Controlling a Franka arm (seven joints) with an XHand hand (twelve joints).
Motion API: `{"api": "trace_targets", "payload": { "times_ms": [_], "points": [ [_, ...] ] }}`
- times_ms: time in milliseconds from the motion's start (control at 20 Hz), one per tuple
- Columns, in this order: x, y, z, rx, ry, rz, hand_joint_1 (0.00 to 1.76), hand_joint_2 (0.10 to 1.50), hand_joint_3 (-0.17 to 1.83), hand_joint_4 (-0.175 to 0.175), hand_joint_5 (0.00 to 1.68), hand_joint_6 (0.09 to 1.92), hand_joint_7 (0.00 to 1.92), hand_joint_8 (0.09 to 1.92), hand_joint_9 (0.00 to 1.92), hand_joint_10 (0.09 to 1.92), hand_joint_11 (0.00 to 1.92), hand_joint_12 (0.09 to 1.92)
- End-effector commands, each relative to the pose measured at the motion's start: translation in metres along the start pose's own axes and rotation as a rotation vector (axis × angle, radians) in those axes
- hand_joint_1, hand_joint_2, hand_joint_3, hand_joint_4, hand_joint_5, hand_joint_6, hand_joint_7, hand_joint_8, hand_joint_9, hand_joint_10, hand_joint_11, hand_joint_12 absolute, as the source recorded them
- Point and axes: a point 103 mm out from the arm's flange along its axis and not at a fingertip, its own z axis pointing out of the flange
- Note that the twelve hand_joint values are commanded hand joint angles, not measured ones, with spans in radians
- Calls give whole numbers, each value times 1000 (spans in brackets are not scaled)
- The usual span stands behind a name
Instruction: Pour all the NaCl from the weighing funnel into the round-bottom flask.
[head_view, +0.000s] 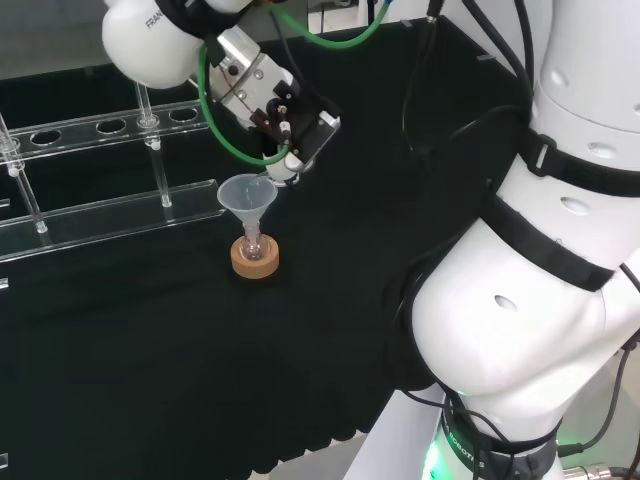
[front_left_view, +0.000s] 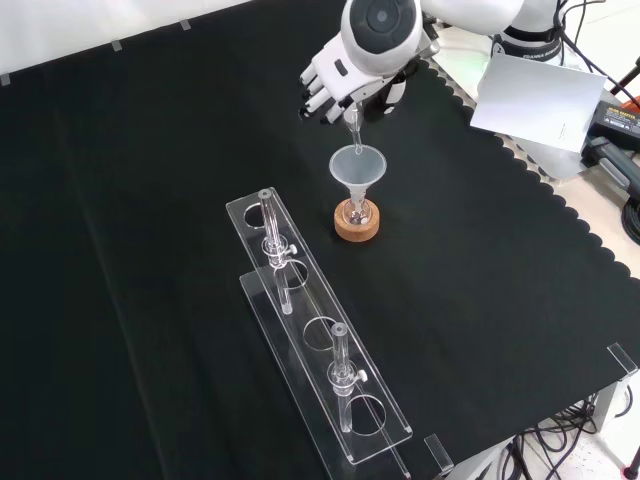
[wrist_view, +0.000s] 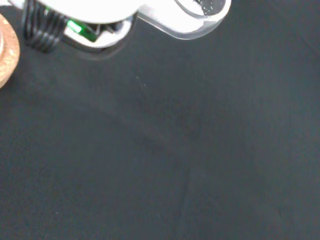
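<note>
Salt pouring is underway: robot hand (front_left_view: 345, 85), fingers curled round the tilted weighing funnel (front_left_view: 352, 127), tips it above the funnel (front_left_view: 357, 168); next, tilt further.

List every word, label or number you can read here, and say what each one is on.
Arm's upper link: dark lettering, cut off by the picture's edge, not readable whole.
Arm's base: lettering too small to read.
White sheet: a faint mark, too small to read.
Weighing funnel in the hand, funnel, cork ring, rack: no print seen.
</note>
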Motion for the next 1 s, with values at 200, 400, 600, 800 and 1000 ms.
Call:
{"api": "trace_targets", "payload": {
  "times_ms": [200, 400, 600, 800, 1000],
  "points": [
    [0, 3, -1, 17, -43, 10, 1127, 653, 642, 175, 1292, 634, 434, 712, 863, 405, 812, 1034],
    [0, 3, -1, 17, -57, 6, 1127, 653, 642, 175, 1291, 635, 433, 712, 863, 404, 813, 1034],
    [1, 4, -1, 22, -74, 6, 1127, 652, 643, 175, 1291, 637, 432, 713, 863, 404, 813, 1033],
    [4, 5, -3, 32, -95, 16, 1127, 652, 644, 175, 1290, 638, 431, 713, 863, 403, 813, 1033],
    [4, 4, -5, 37, -121, 16, 1127, 652, 644, 175, 1290, 639, 430, 714, 863, 403, 813, 1033]
  ]
}}
